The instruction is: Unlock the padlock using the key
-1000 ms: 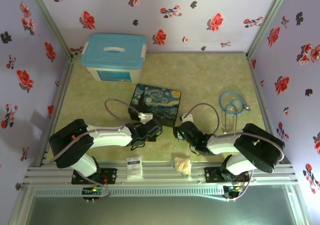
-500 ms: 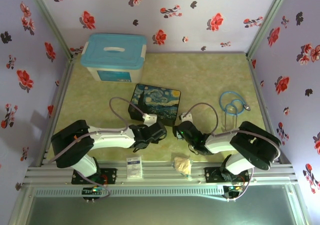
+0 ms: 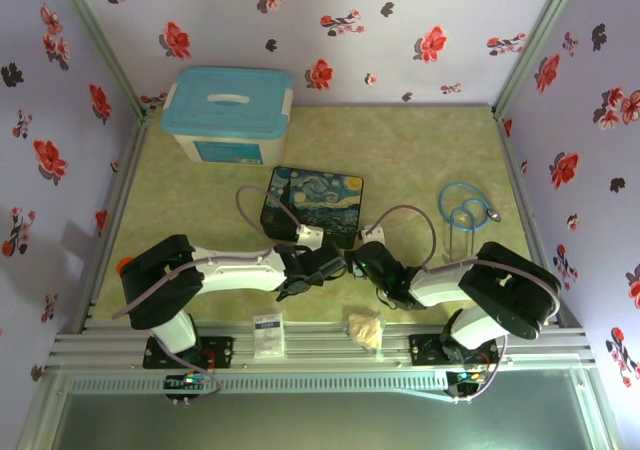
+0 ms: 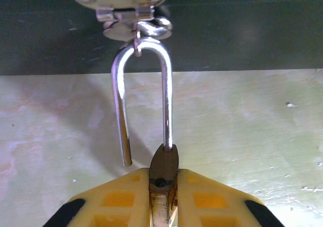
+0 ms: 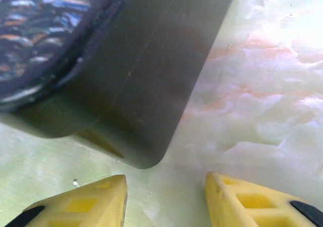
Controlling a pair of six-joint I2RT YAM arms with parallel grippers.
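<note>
The brass padlock (image 4: 164,167) is seen end-on, pinched between my left gripper's yellow fingers (image 4: 121,199). Its silver shackle (image 4: 167,93) stands open: one leg sits in the body and the other ends free above the table. The shackle's bend hooks through the clasp (image 4: 132,24) on the dark starry-night box (image 3: 315,202). My left gripper (image 3: 333,266) sits at the box's front edge. My right gripper (image 5: 166,191) is open just off the box's rounded corner (image 5: 136,116), nothing between its fingers, close beside the left gripper (image 3: 358,262). The key is hidden.
A blue-lidded storage bin (image 3: 230,113) stands at the back left. A blue stethoscope (image 3: 465,210) lies to the right. A beige paper wad (image 3: 365,328) and a small white card (image 3: 267,335) rest by the near edge.
My left gripper has slid right along the box's front edge until it nearly meets the right gripper. The right gripper has barely moved.
</note>
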